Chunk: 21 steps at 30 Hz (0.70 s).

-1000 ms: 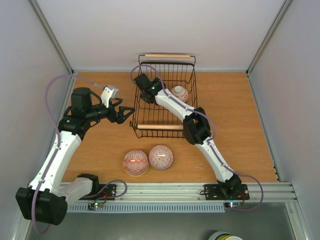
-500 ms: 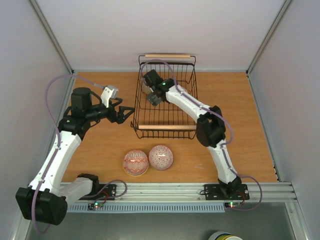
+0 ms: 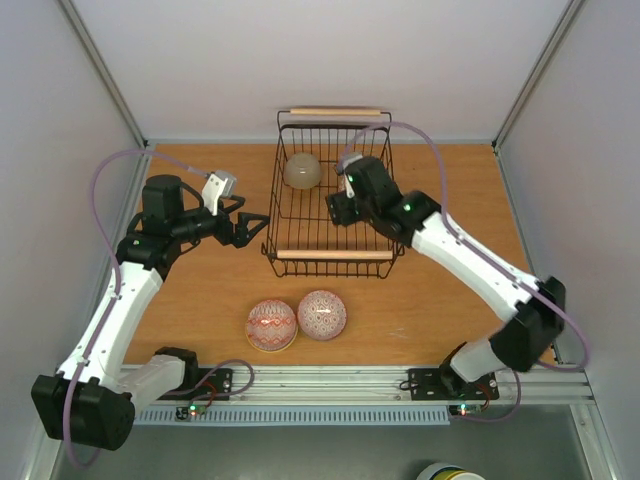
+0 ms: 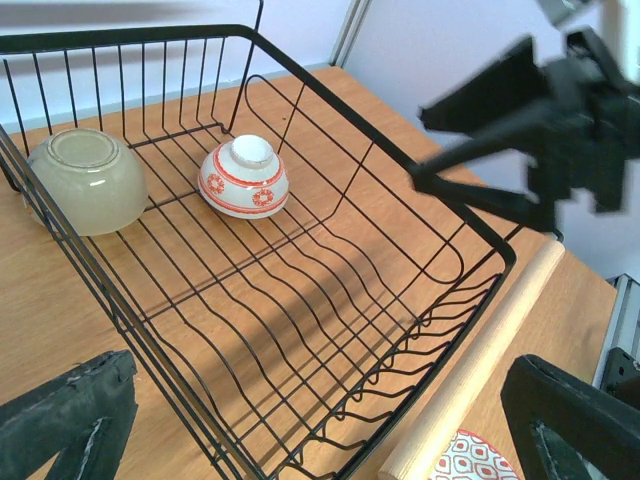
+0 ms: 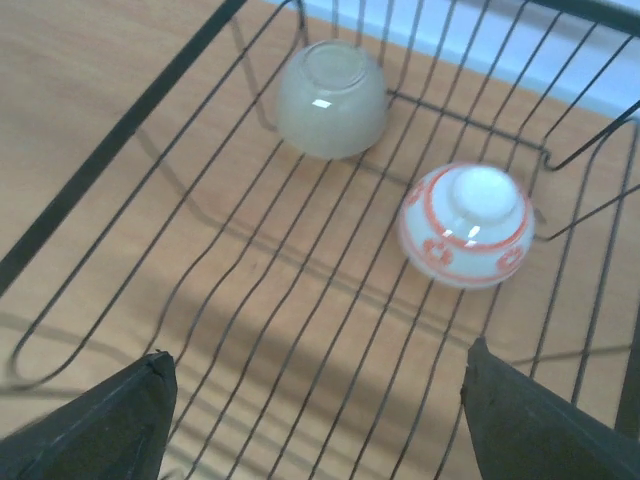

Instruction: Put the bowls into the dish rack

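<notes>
The black wire dish rack (image 3: 320, 254) stands at the table's middle back. A beige bowl (image 3: 302, 171) lies upside down in its far left corner. A white bowl with red pattern (image 5: 467, 225) lies upside down beside it; in the top view my right arm mostly hides it. Two red patterned bowls (image 3: 271, 325) (image 3: 322, 314) lie upside down on the table in front of the rack. My right gripper (image 3: 337, 208) is open and empty above the rack's middle. My left gripper (image 3: 255, 225) is open and empty just left of the rack.
The left wrist view shows the rack's rim (image 4: 470, 235), both bowls inside it (image 4: 85, 180) (image 4: 243, 177), the near wooden handle (image 4: 480, 370) and the right gripper (image 4: 520, 130) above. Grey walls enclose the table on the left, right and back.
My right gripper let go of the beige bowl in the rack's far left corner and drew back to the right, above the rack's middle. The left arm has not moved.
</notes>
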Each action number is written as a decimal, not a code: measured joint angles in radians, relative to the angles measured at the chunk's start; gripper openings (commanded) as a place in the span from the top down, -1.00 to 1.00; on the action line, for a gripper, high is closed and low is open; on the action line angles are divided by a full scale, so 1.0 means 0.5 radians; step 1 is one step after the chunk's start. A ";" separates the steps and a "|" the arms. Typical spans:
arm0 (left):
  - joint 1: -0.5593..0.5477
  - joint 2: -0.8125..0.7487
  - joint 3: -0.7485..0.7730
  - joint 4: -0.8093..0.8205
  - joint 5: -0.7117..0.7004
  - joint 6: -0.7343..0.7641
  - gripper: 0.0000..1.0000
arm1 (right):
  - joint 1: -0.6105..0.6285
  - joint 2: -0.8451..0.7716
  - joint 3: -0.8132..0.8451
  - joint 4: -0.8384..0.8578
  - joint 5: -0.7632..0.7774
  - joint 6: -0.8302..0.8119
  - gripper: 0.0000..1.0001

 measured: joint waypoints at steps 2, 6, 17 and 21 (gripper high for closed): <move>0.000 0.000 0.000 0.001 0.001 0.000 -0.99 | 0.062 -0.180 -0.178 0.011 -0.023 0.057 -0.39; -0.001 0.000 0.000 0.001 0.001 0.000 -0.99 | 0.414 -0.415 -0.339 -0.042 0.056 0.136 -0.14; -0.008 -0.001 0.000 0.000 0.001 0.001 -0.99 | 0.911 -0.533 -0.752 -0.288 0.089 0.481 0.19; -0.008 -0.001 0.000 0.001 0.002 0.002 -0.99 | 0.922 -0.528 -0.864 -0.336 0.089 0.558 0.18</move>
